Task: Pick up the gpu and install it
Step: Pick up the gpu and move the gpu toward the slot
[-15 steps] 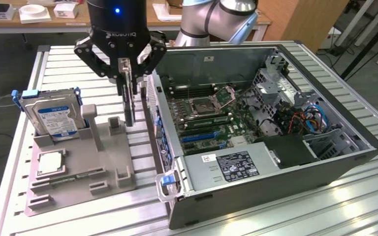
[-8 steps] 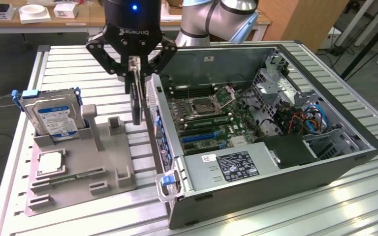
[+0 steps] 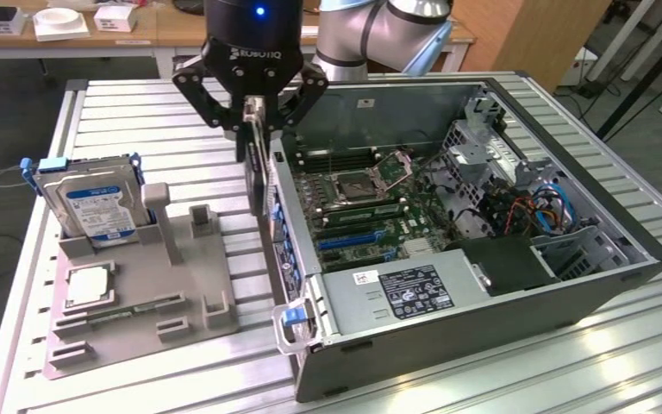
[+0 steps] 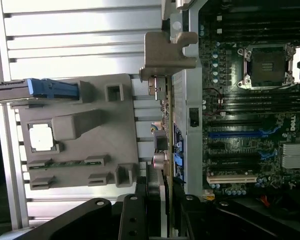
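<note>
The gpu [image 3: 261, 177] hangs edge-on and upright from my gripper [image 3: 255, 122], which is shut on its top edge. It is in the air over the gap between the grey fixture tray [image 3: 135, 297] and the open side wall of the computer case [image 3: 308, 285]. In the wrist view my gripper [image 4: 160, 202] holds the gpu's thin green board [image 4: 163, 125], and its silver end bracket [image 4: 168, 50] points away from the camera. The motherboard's blue slots [image 3: 348, 239] [image 4: 235, 134] lie inside the case, to the exterior view's right of the card.
A hard drive [image 3: 92, 203] with a blue-white label stands in the tray's back corner. A processor chip [image 3: 87, 286] and a memory stick [image 3: 135, 310] lie on the tray. The case holds a power supply [image 3: 417, 289], cables [image 3: 538, 207] and a CPU socket [image 3: 348, 183].
</note>
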